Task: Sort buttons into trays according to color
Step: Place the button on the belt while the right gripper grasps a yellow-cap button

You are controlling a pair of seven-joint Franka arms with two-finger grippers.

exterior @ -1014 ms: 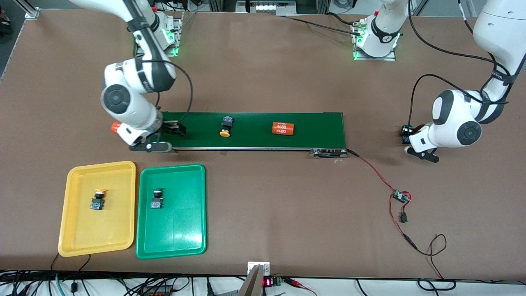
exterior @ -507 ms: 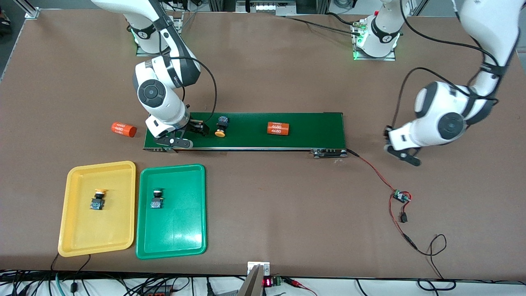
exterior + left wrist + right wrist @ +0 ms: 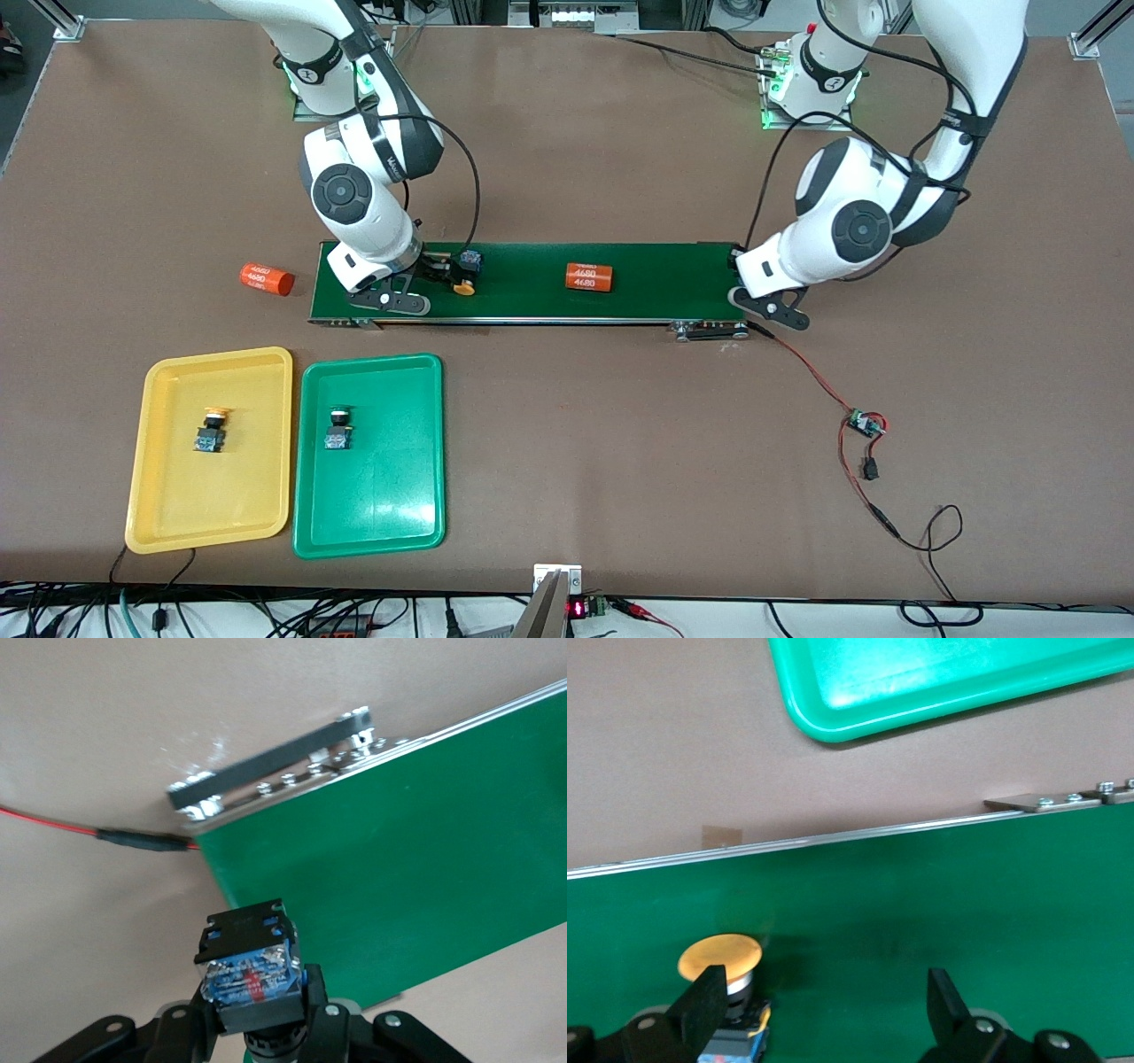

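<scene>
A yellow-capped button [image 3: 463,273] lies on its side on the belt. My right gripper [image 3: 438,268] hangs low over it, open. In the right wrist view the button [image 3: 719,961] sits against one finger [image 3: 700,1001], and the rest of the right gripper's [image 3: 824,1005] gap shows bare belt. My left gripper [image 3: 740,270] is over the belt's end toward the left arm, shut on a black-and-blue button [image 3: 248,961] whose cap is mostly hidden. The yellow tray [image 3: 168,523] holds a yellow-capped button [image 3: 211,430]. The green tray [image 3: 390,514] holds a green-capped button [image 3: 337,428].
The long dark green conveyor belt [image 3: 656,279] carries an orange numbered cylinder [image 3: 588,276]. Another orange cylinder [image 3: 266,278] lies on the table off the belt's end toward the right arm. Red wires and a small board [image 3: 864,424] trail from the belt's end toward the left arm.
My right gripper moved along the belt to the yellow-capped button. My left arm swung in with its button to the belt's end. The button and cylinder on the belt drifted toward the right arm's end.
</scene>
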